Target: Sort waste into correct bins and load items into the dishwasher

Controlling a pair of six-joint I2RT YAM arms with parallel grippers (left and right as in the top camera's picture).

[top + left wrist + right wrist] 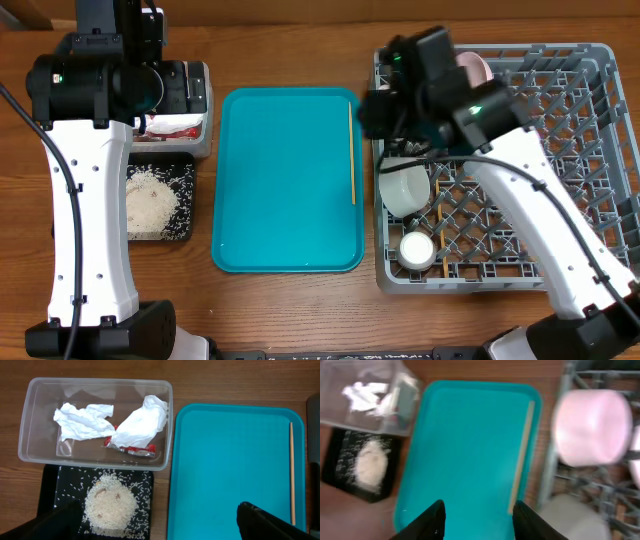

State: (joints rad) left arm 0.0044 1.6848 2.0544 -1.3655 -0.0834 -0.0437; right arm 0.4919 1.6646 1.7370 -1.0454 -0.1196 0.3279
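Black fingers of the right gripper [479,510] stand partly open with nothing between them, low over the tray [465,450]. Just beyond lies the chopstick [522,455], flat and lengthwise, close beside the tray's right rim. Taking it to the rack [575,120] looks like the step in hand. A thin stick by a raised lip is awkward. Straddle it across its width near mid-length, keep the outer finger clear of the lip, and close fully so it cannot pivot. The rack sits just right of the tray. Farther left, the left gripper [155,515] is spread wide and empty. It hangs above the tub [100,381] of napkins [85,420] and the rice [110,502].
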